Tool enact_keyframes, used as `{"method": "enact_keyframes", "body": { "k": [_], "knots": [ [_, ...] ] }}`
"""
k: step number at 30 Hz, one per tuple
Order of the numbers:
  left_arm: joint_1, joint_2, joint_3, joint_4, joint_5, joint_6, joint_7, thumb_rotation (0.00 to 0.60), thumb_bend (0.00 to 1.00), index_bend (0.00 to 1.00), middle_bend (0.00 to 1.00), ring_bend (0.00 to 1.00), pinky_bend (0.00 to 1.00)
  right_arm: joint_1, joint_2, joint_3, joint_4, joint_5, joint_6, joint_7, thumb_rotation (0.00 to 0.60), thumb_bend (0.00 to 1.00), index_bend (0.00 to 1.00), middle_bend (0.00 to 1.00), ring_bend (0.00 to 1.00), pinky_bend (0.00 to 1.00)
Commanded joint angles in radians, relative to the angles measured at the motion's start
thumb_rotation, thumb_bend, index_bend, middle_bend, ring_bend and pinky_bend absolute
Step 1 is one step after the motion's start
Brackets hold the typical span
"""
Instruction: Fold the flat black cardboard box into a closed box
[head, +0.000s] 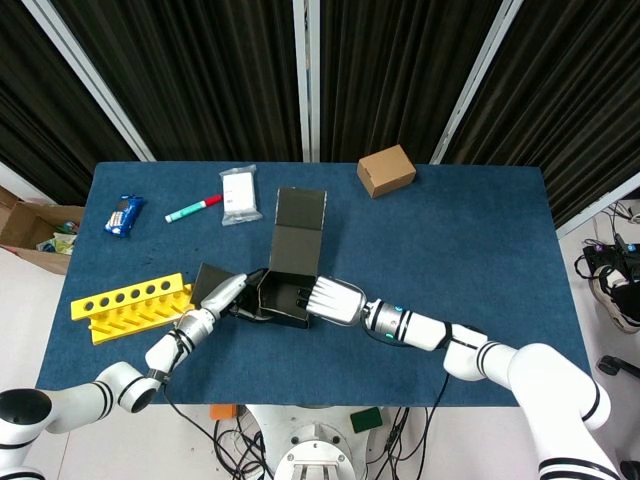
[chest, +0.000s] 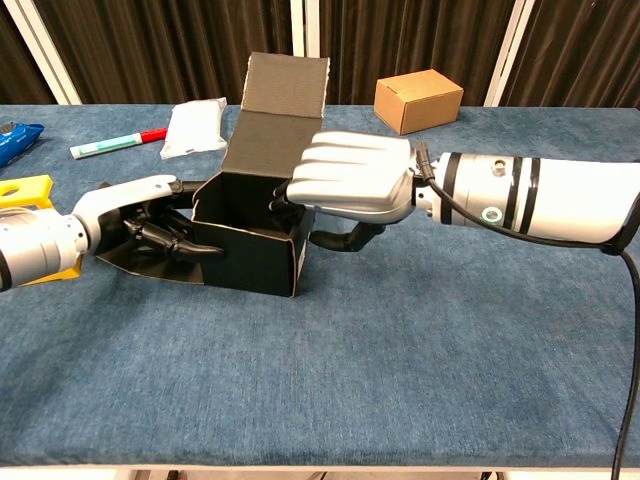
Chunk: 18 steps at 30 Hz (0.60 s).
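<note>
The black cardboard box (chest: 250, 255) stands half-formed on the blue table, walls up and top open. Its lid panel (chest: 278, 118) rises upright at the back. In the head view the box (head: 283, 297) lies between both hands. My right hand (chest: 355, 180) reaches in from the right, with its fingers hooked over the right wall into the box and its thumb (chest: 340, 240) outside that wall. My left hand (chest: 150, 225) lies on the box's flat left flap, its fingers pressed against the outside of the left wall. Both hands also show from above, the left hand (head: 225, 294) and the right hand (head: 335, 300).
A small brown carton (chest: 418, 100) sits at the back right. A white packet (chest: 195, 127), a red-and-green marker (chest: 118, 142) and a blue snack bag (head: 124, 215) lie at the back left. A yellow rack with holes (head: 130, 305) is near the left front.
</note>
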Motion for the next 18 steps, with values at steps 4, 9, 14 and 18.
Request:
{"method": "enact_keyframes", "body": {
  "k": [4,9,14,18],
  "knots": [
    [0.0,0.002,-0.002,-0.004,0.0,-0.003,0.003,0.532,0.13,0.5,0.4,0.68,0.95,0.0,0.005,-0.002,0.001,-0.003,0.002,-0.004,0.6,0.64,0.97,0.95,0.78,0.97],
    [0.001,0.002,-0.006,-0.006,-0.003,-0.005,0.016,0.544,0.13,0.5,0.4,0.68,0.95,-0.007,0.011,0.004,0.0,0.003,0.012,-0.014,0.6,0.41,0.8,0.8,0.78,0.97],
    [0.004,0.003,-0.015,-0.013,-0.011,0.001,0.027,0.54,0.13,0.49,0.4,0.68,0.95,-0.024,0.01,0.025,-0.006,0.024,0.038,-0.005,0.6,0.15,0.34,0.37,0.77,0.96],
    [0.007,0.007,-0.018,-0.022,-0.017,0.0,0.042,0.55,0.13,0.48,0.4,0.68,0.95,-0.037,0.011,0.045,-0.012,0.041,0.068,0.015,0.6,0.06,0.07,0.16,0.77,0.96]
  ]
}}
